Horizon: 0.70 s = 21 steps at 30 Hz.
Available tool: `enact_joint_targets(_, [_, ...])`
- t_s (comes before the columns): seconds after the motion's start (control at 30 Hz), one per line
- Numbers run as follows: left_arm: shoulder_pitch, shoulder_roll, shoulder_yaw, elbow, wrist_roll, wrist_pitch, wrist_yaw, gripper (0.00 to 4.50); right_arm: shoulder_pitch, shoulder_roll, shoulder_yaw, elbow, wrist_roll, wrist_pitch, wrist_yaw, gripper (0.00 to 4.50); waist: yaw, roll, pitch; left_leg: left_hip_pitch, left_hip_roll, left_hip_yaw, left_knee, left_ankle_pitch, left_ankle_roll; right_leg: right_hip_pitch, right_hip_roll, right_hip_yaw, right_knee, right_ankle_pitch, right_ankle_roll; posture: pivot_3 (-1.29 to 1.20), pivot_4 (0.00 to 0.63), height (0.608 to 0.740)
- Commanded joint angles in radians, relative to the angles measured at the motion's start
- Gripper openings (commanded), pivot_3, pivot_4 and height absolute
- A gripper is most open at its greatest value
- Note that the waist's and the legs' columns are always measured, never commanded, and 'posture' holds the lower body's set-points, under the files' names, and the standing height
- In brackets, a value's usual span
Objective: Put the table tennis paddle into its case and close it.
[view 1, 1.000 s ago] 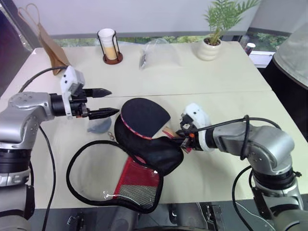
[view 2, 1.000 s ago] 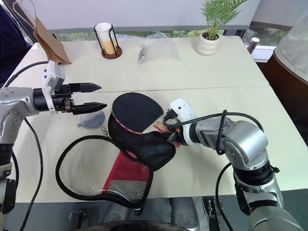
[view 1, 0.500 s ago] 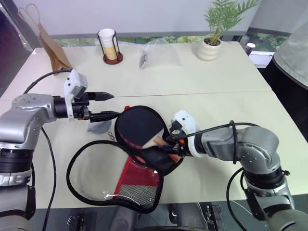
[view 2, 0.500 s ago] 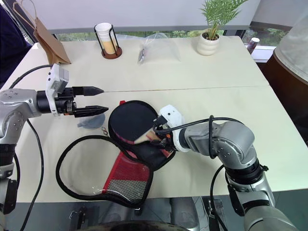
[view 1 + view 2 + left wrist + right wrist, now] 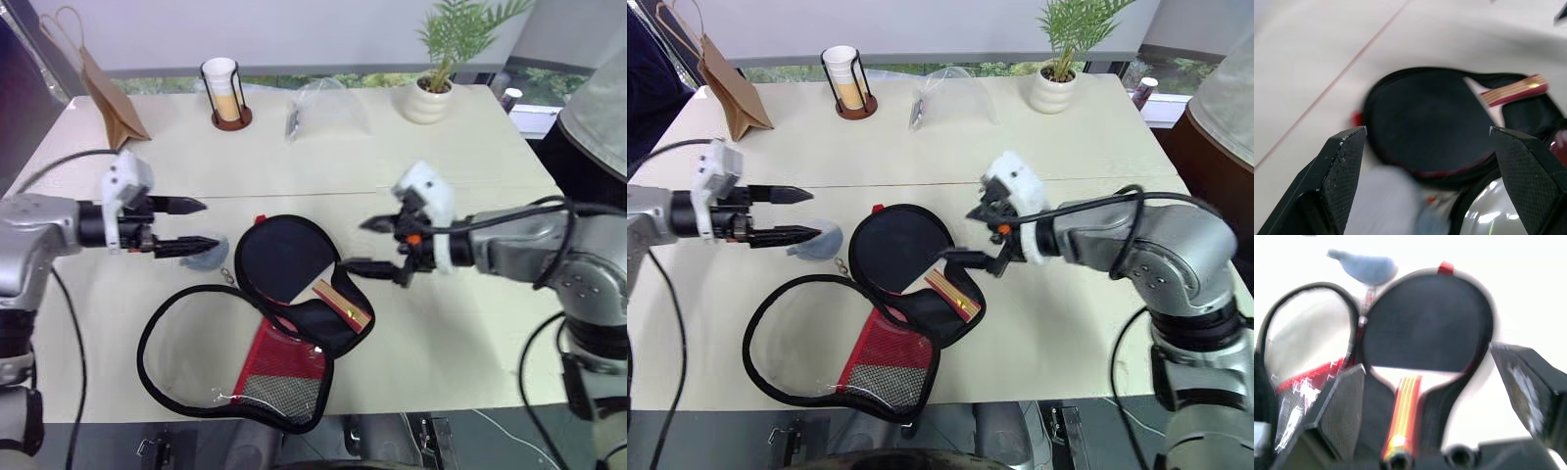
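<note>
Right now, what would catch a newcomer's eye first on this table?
The table tennis paddle lying in the open case at the table's near middle, its flap spread toward the robot's left. The open left hand and open right hand hover on either side of it.

Bare tabletop (image 5: pixel 470 323) at right of frame, open case (image 5: pixel 255 333) sprawled across centre foreground, cup holder (image 5: pixel 223 93), plastic bag (image 5: pixel 328 108), potted plant (image 5: pixel 431 78) lining top edge.

Head eyes look forward and down over the bench (image 5: pixel 470 147); both wrist views sit close above the paddle (image 5: pixel 1425 122) (shared).
</note>
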Motion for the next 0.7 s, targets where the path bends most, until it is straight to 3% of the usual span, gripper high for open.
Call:
enact_joint_targets(0.03, [0.04,0.083,0.065,0.087,0.043,-0.109,-0.083,4.18,0.051,-0.041,0.002,0.058,-0.122,-0.267,0.192,4.44,-0.005,0.0,0.0,0.0,0.0,0.001,0.0,0.0,0.0,0.0,0.0,0.0,0.0,0.0,0.0,0.0,0.15,0.74])
enact_joint_targets(0.17, [0.098,0.141,0.079,0.231,0.111,-0.285,-0.155,4.18,0.106,-0.049,0.001,0.135,-0.211,-0.463,0.328,4.44,-0.004,0.0,0.0,0.0,0.001,0.001,-0.001,0.0,0.0,-0.001,0.0,0.0,0.0,0.0,0.0,0.0,0.15,0.74])
enact_joint_targets(0.33, [0.162,0.121,0.07,0.366,0.179,-0.519,-0.188,4.18,0.092,-0.016,-0.003,0.176,-0.247,-0.51,0.368,4.44,0.002,0.001,0.0,0.0,0.001,0.002,-0.001,0.0,0.0,-0.001,-0.003,0.001,0.0,0.0,0.0,0.0,0.15,0.74])
enact_joint_targets(0.7, [0.2,-0.079,0.006,0.55,0.294,-0.918,-0.129,4.18,0.095,0.0,-0.035,0.173,-0.276,-0.496,0.363,4.44,0.005,0.0,0.0,-0.001,0.001,0.001,-0.001,0.0,-0.001,-0.002,-0.004,0.001,-0.001,0.0,-0.001,0.0,0.15,0.74])
